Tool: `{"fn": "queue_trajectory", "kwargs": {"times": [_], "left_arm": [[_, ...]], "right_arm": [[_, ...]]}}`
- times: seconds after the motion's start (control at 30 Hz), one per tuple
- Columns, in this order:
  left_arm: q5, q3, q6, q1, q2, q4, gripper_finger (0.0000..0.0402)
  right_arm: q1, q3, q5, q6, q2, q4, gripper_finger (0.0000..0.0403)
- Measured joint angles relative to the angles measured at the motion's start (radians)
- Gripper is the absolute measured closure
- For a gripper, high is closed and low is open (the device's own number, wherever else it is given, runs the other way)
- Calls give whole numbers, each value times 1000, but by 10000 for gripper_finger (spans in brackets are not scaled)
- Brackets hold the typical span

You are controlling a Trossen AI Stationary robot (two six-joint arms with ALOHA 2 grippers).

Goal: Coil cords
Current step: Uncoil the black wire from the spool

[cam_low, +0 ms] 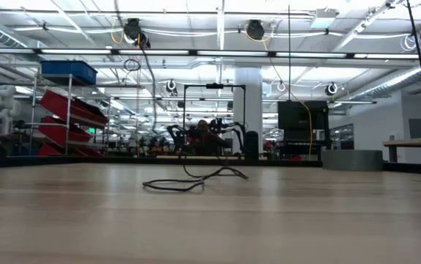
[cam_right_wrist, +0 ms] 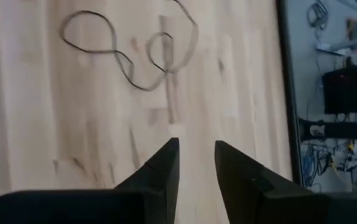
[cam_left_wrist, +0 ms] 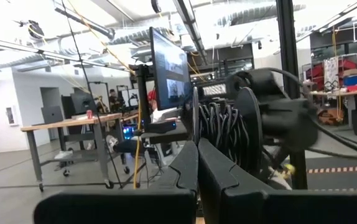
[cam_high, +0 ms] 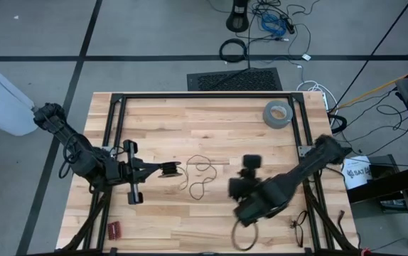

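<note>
Out on the middle of the desk (cam_high: 211,121) you've got part of the cord (cam_high: 198,176) lying in a few loose, sloppy loops — flat on the wood, not gathered into any real coil. So I'd call the job mid-way, with much of the cord already wound and just the loose loops left to do.

Your left gripper (cam_high: 167,169) sits just beside the cord's near end with its jaws pressed together; whether it's pinching the wire tip I honestly can't tell from above. Its wrist view only shows closed jaws and a dark spool-like thing ahead.

Your right gripper (cam_right_wrist: 196,163) hovers near the cord on the other side, jaws partly apart and holding nothing — the wrist view shows bare wood between them, loops a bit farther out.

What's left, I'd guess: grab the free end and wrap the loops onto the spool.
</note>
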Motion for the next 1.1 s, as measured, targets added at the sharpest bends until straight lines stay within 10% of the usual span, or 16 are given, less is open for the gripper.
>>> {"fn": "queue_trajectory", "kwargs": {"times": [0.37,0.77,1.1], "left_arm": [[0,0,-21,27,1,-10,401],[0,0,-79,90,26,-4,401],[0,0,-108,164,76,-2,401]], "right_arm": [[105,-584,190,78,-482,422,312],[63,-1032,383,-399,-602,1306,312],[-57,-1077,54,-656,-496,1837,303]]}}
